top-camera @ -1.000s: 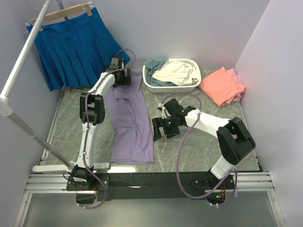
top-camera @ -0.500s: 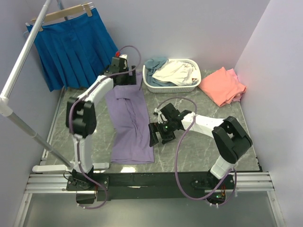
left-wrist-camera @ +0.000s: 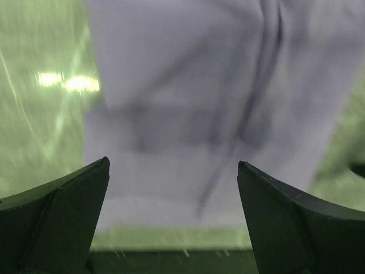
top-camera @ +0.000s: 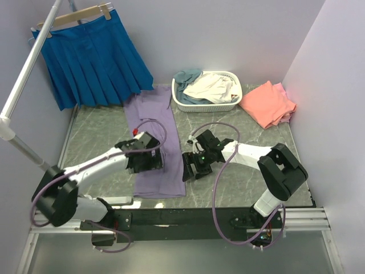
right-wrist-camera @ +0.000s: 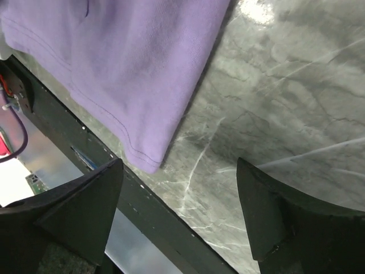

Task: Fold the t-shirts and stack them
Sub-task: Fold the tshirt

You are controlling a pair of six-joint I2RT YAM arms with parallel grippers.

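Bright, even light; the left wrist view is blurred, with glare on the table (left-wrist-camera: 40, 114).

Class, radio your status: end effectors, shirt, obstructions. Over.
Left end effector open, over long lavender-purple cloth t-shirt. Right end effector open, beside its near right edge. White plastic lattice basket beside far end.

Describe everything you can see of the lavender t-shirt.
The lavender t-shirt is soft cloth, laid as a long creased strip flat on the marble table, running from the near edge toward the back wall. Its near hem shows stitching. The open left gripper hovers over its near half; the right gripper is beside it.
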